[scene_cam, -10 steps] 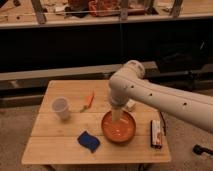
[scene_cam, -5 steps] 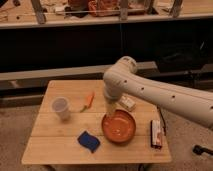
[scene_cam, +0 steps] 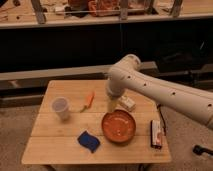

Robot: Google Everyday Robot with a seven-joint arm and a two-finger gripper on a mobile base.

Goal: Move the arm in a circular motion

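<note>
The long workbench (scene_cam: 100,21) runs across the background, well behind the orange bowl (scene_cam: 119,126), with clutter on its top that I cannot make out. The wooden table (scene_cam: 55,147) carries the bowl, which sits right of the table's middle and toward the front edge.

My arm (scene_cam: 165,92), white and glossy with small dark screw holes, comes in from the right, passing above and behind the bowl. It rises to a rounded joint up and back from the bowl's far rim, then turns downward toward that rim.

The pale cup (scene_cam: 61,108) stands upright well to the left of the bowl and slightly farther back. The blue sponge-like pad (scene_cam: 88,141) lies to the bowl's front left, near it but apart. A flat dark packet with red and white on it (scene_cam: 156,134) lies just to the right of the bowl, close to the table's right edge. A small orange stick-shaped thing (scene_cam: 90,99) lies behind and left of the bowl, between it and the cup. A small white object (scene_cam: 128,103) rests just behind the bowl's far rim.

My gripper (scene_cam: 113,105) hangs at the arm's lower end, well above the bowl. Whether it is spread or closed I cannot tell, and I see nothing held in it.
</note>
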